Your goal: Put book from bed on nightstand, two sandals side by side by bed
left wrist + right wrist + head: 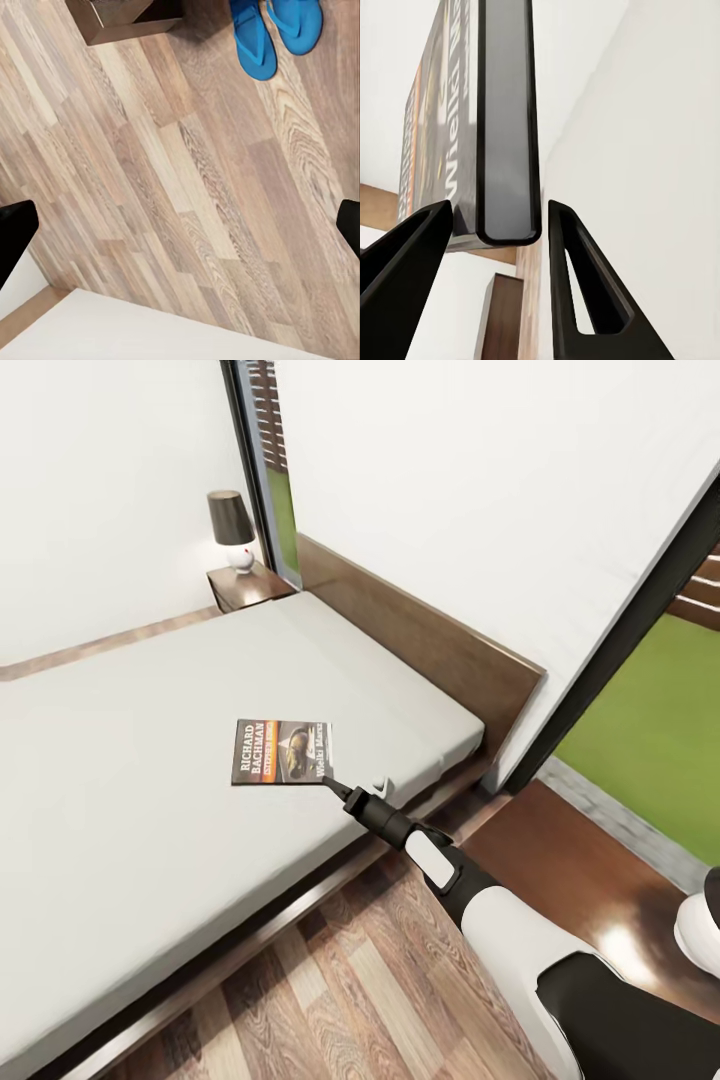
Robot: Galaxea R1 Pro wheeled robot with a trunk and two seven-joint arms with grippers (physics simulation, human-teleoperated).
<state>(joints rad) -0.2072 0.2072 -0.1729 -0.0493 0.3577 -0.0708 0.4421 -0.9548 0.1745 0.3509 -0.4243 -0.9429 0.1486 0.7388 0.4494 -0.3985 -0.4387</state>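
Observation:
The book [285,752], dark-covered with "RICHARD BACHMAN" in white, is held up above the grey mattress of the bed [120,780]. My right gripper [335,785] reaches over the bed's side and holds the book's near corner. In the right wrist view the book's edge [506,112] stands between the two black fingers [577,285], one on each face, with the gripper [499,206] shut on it. Two blue sandals [255,45] [296,22] lie side by side on the plank floor. My left gripper [180,225] hangs open above bare floor, apart from them.
A nightstand [245,588] with a dark-shaded lamp [230,525] stands at the bed's far corner. A second glossy brown nightstand [570,870] is near my right arm, beside the window. A dark brown furniture corner [127,19] stands close to the sandals.

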